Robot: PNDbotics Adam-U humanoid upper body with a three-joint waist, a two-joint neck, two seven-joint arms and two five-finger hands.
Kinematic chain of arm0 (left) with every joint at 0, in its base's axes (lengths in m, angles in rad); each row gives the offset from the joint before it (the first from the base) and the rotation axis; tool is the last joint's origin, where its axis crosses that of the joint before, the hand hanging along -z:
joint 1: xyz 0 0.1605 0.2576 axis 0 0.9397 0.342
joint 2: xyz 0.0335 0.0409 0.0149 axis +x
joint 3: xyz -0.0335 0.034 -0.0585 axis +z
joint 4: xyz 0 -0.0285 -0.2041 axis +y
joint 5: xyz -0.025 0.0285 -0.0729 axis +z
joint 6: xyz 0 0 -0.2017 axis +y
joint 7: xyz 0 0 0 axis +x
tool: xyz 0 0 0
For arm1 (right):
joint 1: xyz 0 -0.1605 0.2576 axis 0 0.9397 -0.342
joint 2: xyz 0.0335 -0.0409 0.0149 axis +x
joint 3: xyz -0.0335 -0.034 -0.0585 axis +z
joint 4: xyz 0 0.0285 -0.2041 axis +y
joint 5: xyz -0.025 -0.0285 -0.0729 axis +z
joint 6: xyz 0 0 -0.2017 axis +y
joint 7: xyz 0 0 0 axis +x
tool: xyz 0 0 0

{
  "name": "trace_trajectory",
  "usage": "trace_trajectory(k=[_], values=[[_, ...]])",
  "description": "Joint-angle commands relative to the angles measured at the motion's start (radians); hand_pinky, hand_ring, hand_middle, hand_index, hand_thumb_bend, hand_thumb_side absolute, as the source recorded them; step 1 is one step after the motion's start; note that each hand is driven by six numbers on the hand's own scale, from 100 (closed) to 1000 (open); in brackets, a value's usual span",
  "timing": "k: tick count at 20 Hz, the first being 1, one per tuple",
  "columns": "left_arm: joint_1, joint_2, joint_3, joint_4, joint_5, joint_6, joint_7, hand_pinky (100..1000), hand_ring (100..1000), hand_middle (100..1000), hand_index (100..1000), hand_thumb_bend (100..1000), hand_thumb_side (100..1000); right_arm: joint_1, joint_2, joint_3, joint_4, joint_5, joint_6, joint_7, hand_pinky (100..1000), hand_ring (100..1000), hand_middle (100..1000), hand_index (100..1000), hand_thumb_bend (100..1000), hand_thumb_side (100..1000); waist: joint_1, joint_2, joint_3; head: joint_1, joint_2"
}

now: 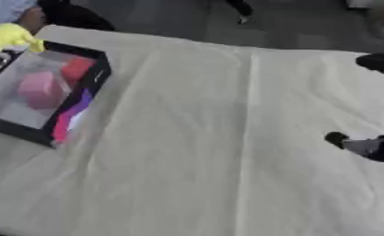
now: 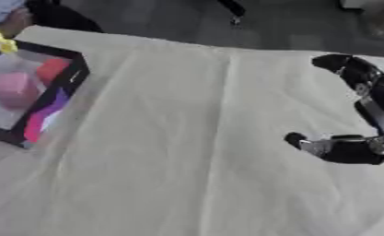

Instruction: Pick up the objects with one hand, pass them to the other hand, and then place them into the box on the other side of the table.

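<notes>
Left eye: the box [image 1: 46,90] sat at the table's [image 1: 211,152] left edge with a pink thing [image 1: 40,90] and a red one [image 1: 75,69] already inside. A yellow thing [image 1: 11,37] hovered at its far corner; what held it, I could not tell.

Right eye: my right hand [image 2: 352,115] hung empty, thumb and fingers spread, with bare cloth between it and the box. Little seemed left.
</notes>
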Motion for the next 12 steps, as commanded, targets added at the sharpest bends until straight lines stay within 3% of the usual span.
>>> trace_trajectory(k=[1, 3, 4, 5, 9, 12], values=[[-0.025, 0.016, 0.014, 0.020, -0.044, -0.043, -0.009, 814, 740, 666, 768, 623, 100, -0.002, -0.019, -0.018, -0.018, 0.002, 0.005, -0.009, 855, 850, 848, 907, 650, 290, -0.011, 0.002, -0.002, 0.003, -0.010], [-0.031, 0.008, 0.011, 0.036, -0.073, -0.073, -0.024, 829, 764, 693, 788, 699, 216, 0.001, -0.015, -0.018, -0.018, 0.001, 0.007, -0.013, 854, 849, 848, 906, 649, 289, -0.012, 0.004, -0.004, 0.004, -0.008], [-0.034, 0.006, 0.010, 0.046, -0.087, -0.086, -0.030, 852, 797, 728, 811, 813, 418, 0.003, -0.014, -0.018, -0.018, 0.001, 0.007, -0.014, 853, 848, 847, 905, 648, 290, -0.012, 0.004, -0.005, 0.004, -0.008], [-0.037, 0.004, 0.009, 0.057, -0.103, -0.097, -0.035, 867, 816, 740, 826, 885, 523, 0.004, -0.014, -0.019, -0.018, 0.000, 0.007, -0.016, 852, 847, 846, 904, 646, 290, -0.012, 0.004, -0.005, 0.003, -0.009], [-0.047, -0.005, 0.022, 0.088, -0.168, -0.107, -0.048, 861, 814, 739, 831, 918, 556, 0.011, -0.014, -0.022, -0.018, -0.007, 0.007, -0.025, 849, 844, 843, 902, 643, 290, -0.011, 0.002, -0.004, -0.001, -0.005], [-0.050, -0.010, 0.046, 0.089, -0.201, -0.090, -0.034, 839, 768, 711, 825, 841, 525, 0.017, -0.013, -0.027, -0.018, -0.012, 0.010, -0.031, 843, 841, 841, 900, 641, 284, -0.010, 0.000, -0.003, -0.016, 0.001]])
